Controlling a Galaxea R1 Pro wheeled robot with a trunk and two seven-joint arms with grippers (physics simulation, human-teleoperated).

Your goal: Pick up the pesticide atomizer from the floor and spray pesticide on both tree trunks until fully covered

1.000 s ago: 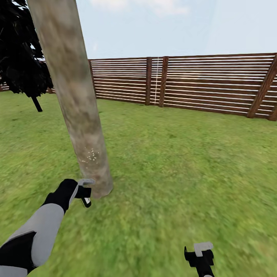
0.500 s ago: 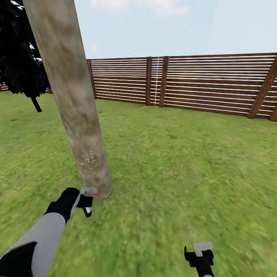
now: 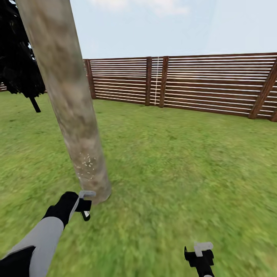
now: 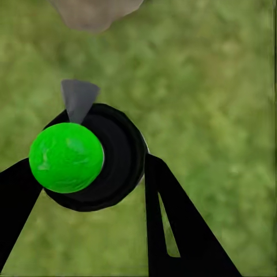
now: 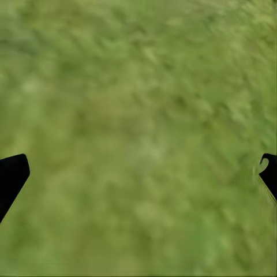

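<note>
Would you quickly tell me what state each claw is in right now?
Left claw: closed on the pesticide atomizer, beside the tree trunk.
Right claw: open, holding nothing, over the grass.

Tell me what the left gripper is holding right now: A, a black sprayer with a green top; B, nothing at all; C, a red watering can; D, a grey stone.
A: in the left wrist view the left gripper has its fingers closed around a black sprayer with a round green top, held over grass near the trunk.
</note>
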